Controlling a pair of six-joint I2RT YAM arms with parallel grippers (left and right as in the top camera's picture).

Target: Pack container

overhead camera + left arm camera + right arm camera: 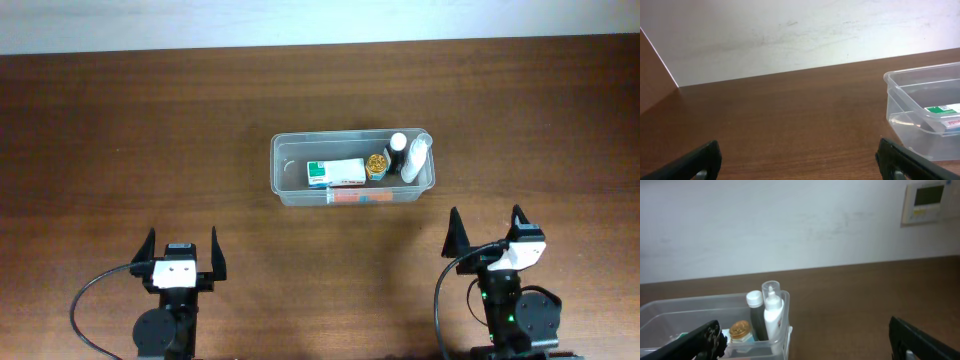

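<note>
Overhead: container around table middle, a little toward right edge. Inside: box lying flat, gold-lidded jar, dark bottle and white bottle at its right end. My left gripper and right gripper by near edge, both spread wide, holding nothing, well apart from container.

Left wrist: my fingers wide, bare table between them; container corner at right, box inside.

Right wrist: fingers wide; container ahead-left, both bottles against its right end wall.
</note>
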